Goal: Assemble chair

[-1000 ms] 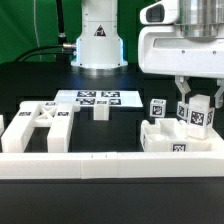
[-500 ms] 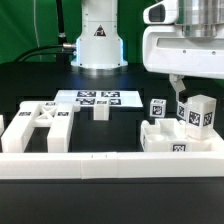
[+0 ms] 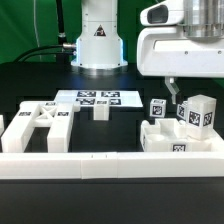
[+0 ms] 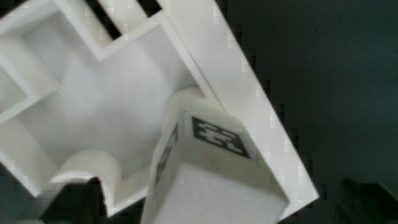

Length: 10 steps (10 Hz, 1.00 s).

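A: How is the claw (image 3: 194,93) standing?
B: It is hanging spread wide, gripping nothing. Its one visible finger (image 3: 172,91) is sitting just beside the tagged post (image 3: 198,113), apart from it.
A: And the chair?
B: The post is standing upright on the part-built chair (image 3: 172,142) at the exterior view's right. A cross-braced side (image 3: 38,124) is lying well apart on the desk (image 3: 20,90).
A: What is worrying you?
B: I am guessing here, but if that post is sitting loose, a finger brushing it could tip it or knock the neighbouring post (image 3: 157,108).

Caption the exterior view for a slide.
Open gripper over a tagged white post standing on a chair panel; cross-braced side lies at the exterior view's left.
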Each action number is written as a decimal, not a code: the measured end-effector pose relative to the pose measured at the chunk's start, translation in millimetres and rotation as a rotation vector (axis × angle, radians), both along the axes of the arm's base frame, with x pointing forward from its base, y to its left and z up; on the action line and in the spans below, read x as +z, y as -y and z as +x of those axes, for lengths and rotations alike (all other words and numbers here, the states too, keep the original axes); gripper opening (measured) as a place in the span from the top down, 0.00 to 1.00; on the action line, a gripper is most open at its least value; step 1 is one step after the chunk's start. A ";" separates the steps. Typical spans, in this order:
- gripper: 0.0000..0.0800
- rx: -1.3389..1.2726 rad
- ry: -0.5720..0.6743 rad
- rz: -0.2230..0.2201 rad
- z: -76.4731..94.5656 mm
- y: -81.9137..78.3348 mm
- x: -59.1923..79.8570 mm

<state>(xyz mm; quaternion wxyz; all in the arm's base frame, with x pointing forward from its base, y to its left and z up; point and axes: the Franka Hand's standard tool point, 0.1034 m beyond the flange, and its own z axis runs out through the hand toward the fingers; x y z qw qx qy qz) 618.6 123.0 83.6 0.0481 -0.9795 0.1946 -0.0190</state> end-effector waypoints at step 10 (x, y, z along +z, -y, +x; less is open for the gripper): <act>0.21 0.779 0.059 -0.070 2.4 4.3 -3.8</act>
